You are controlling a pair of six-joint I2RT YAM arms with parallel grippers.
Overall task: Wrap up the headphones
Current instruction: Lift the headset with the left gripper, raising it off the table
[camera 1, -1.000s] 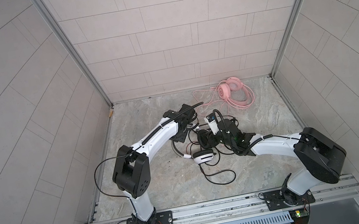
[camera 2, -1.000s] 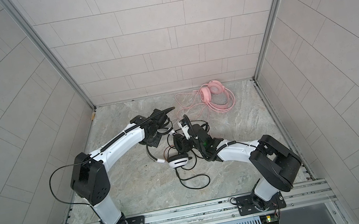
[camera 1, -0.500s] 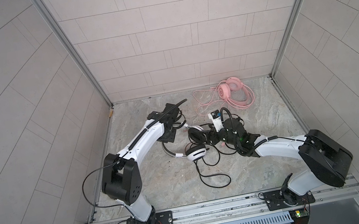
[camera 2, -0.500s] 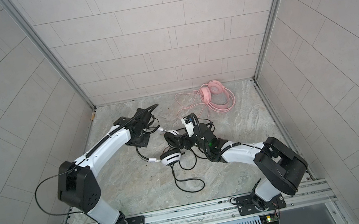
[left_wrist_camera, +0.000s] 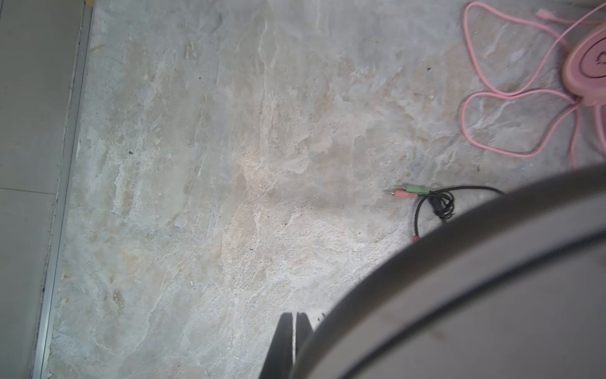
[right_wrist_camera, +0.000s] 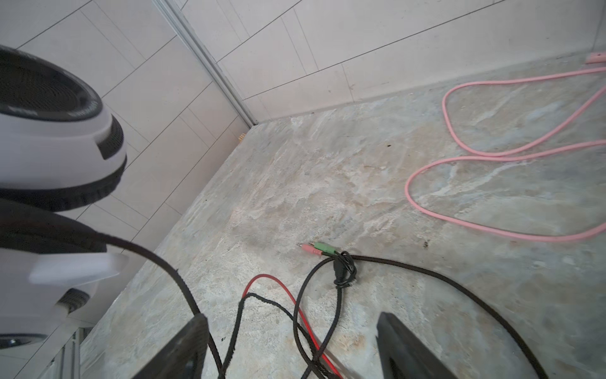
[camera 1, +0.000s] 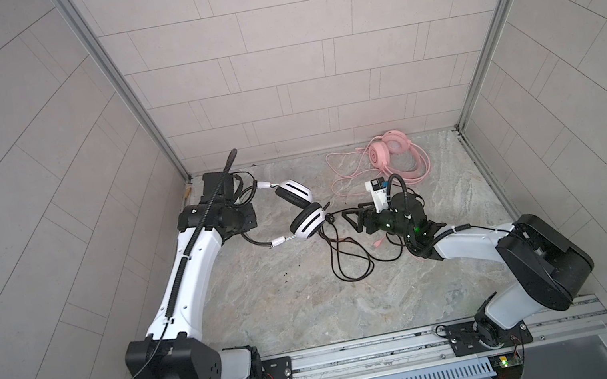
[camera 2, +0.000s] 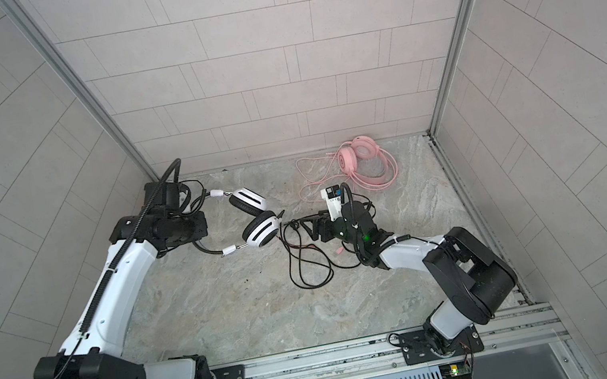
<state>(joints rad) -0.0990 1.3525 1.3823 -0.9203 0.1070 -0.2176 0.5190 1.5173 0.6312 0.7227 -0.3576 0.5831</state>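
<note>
The white-and-black headphones (camera 1: 305,219) (camera 2: 258,230) hang above the floor, two ear cups side by side. My left gripper (camera 1: 247,220) (camera 2: 200,230) is shut on their black headband, which fills the left wrist view as a blurred grey arc (left_wrist_camera: 475,295) beside the closed fingers (left_wrist_camera: 285,347). Their black cable (camera 1: 348,258) (right_wrist_camera: 328,295) drops from one cup and lies looped on the floor, ending in green and pink plugs (right_wrist_camera: 316,247). My right gripper (camera 1: 353,219) (right_wrist_camera: 295,344) is open just right of the cups, low over the cable loops, holding nothing. The pink headphones (camera 1: 391,147) lie at the back.
The pink cable (camera 1: 349,174) (right_wrist_camera: 492,157) sprawls in loose loops on the stone floor left of the pink headset, just behind my right wrist. A thin red wire (right_wrist_camera: 282,288) runs with the black cable. Tiled walls close off the left, right and back.
My left arm has lifted the white-and-black headphones and carried them left and toward the back. My right gripper has opened and now stands apart from the ear cups.
</note>
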